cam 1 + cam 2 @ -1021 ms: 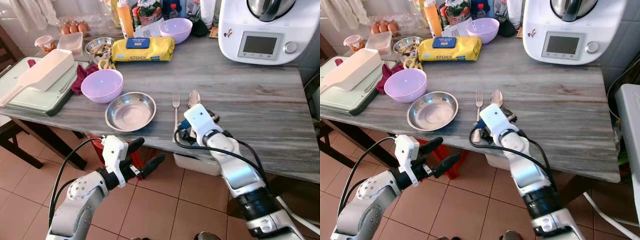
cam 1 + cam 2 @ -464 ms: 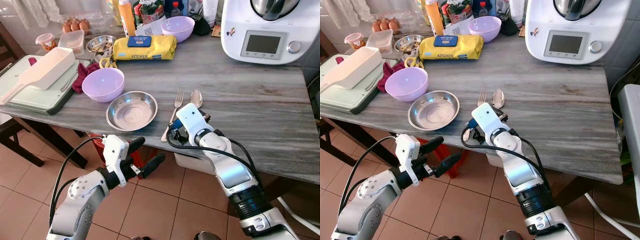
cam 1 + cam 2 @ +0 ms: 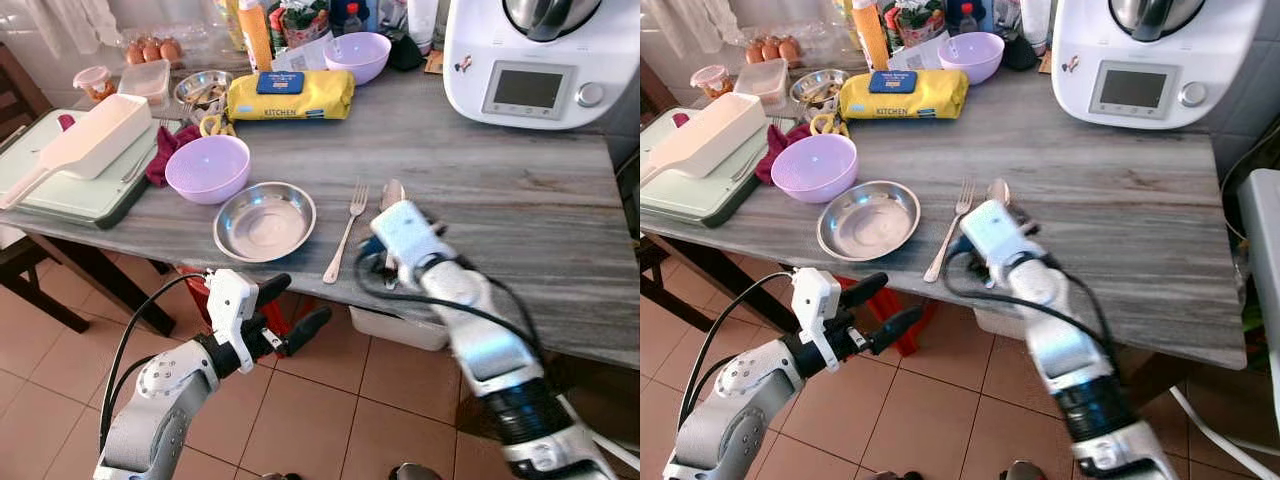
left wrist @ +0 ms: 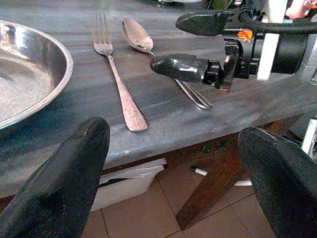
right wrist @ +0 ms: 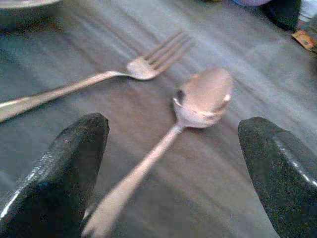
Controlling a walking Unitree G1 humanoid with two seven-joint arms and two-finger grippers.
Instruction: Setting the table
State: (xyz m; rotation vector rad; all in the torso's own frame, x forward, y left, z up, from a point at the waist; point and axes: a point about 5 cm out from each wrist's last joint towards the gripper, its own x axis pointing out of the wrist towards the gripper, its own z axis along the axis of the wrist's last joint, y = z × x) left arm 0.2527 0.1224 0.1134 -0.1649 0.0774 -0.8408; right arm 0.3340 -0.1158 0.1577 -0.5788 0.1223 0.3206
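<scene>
The right gripper (image 4: 198, 47) is hovering low over the spoon (image 5: 198, 101), its fingers spread wide with the handle lying between them, gripping nothing. The spoon is lying on the grey table (image 3: 520, 190) just beside the fork (image 3: 346, 232), which is resting tilted with its tines angling toward the spoon's bowl. A steel plate (image 3: 264, 221) is sitting just left of the fork, near a lilac bowl (image 3: 207, 168). Farther back, a yellow packet (image 3: 290, 96) is reading "KITCHEN". The left gripper (image 3: 285, 310) is hanging in front of the table edge, fingers parted and empty.
</scene>
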